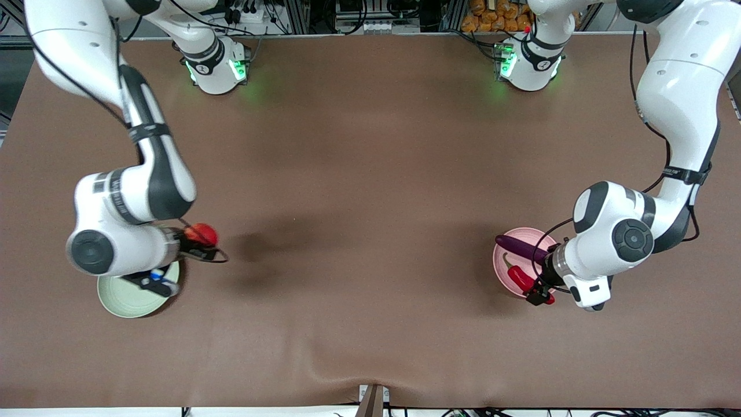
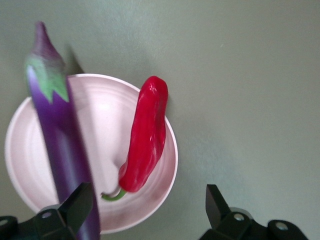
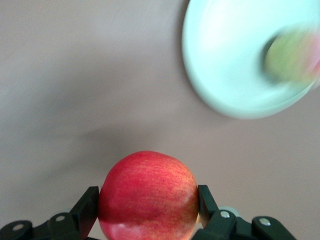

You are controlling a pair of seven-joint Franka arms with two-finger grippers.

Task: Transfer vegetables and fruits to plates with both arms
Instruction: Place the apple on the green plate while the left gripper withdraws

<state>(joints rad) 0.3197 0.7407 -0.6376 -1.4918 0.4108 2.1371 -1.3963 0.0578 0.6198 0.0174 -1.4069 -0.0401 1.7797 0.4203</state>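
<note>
The broad brown bench (image 1: 370, 202) carries two plates, one toward each arm's end. Toward the right arm's end, the right gripper (image 1: 200, 246) hangs over bare bench just beside the round matte pale green plate (image 1: 124, 298), its jaws pinching the round red pomegranate-like fruit (image 3: 148, 194) from both sides. In the right wrist view the fruit sits between the two black fingers (image 3: 86, 209), and the plate's raised rim appears farther off with the round yellow-green peach with a pink blush (image 3: 292, 55) lying in it, blurred. From the front camera the right arm's wrist covers much of the green plate.

Toward the left arm's end stands the round matte pale pink plate (image 1: 509, 278). The long slim glossy purple eggplant with a pale green cap (image 2: 57, 135) lies across it, capped end overhanging the rim. The shorter shiny red chili with a green stem (image 2: 145, 142) lies beside the eggplant, its tip over the rim. The left gripper (image 2: 150, 212) hangs low over the plate's edge, jaws spread wide and holding nothing.
</note>
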